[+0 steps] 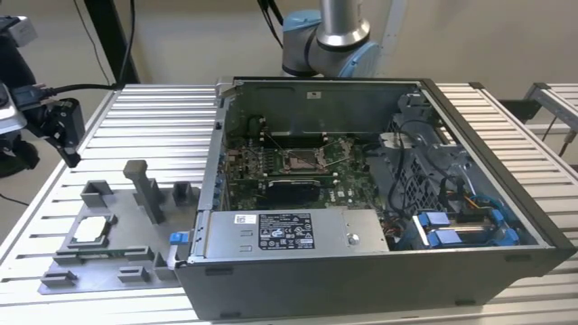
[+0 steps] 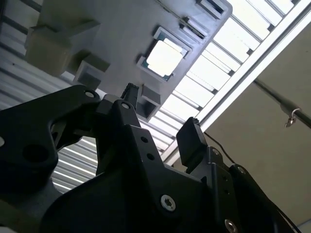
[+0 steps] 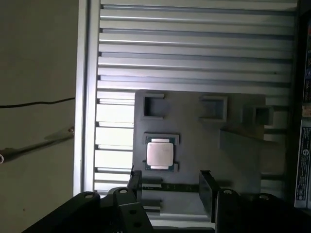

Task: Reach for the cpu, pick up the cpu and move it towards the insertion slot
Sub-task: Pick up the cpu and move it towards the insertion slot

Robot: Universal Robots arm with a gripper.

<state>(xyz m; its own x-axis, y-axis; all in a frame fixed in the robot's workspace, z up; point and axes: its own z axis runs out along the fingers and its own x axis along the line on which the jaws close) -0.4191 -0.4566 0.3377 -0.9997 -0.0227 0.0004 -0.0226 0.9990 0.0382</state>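
A ribbed silver aluminium table (image 1: 153, 122) is spread across the exterior view. An open dark grey metal computer case (image 1: 361, 277) is stood on it, taking up the centre and the exterior view's right. A flat grey plastic fixture tray (image 1: 135, 267) with raised blocks is laid at the lower left, just beside the case. In the first wrist view the black two-fingered gripper (image 3: 170, 187) is held over the tray, its fingers (image 3: 206, 189) spread wide with nothing between them. The square silver-framed insertion slot (image 1: 301, 160) is seen inside the case, at the centre of the exterior view. The small square silvery cpu (image 1: 91, 230) is seated in a tray recess, untouched and well apart from the slot.
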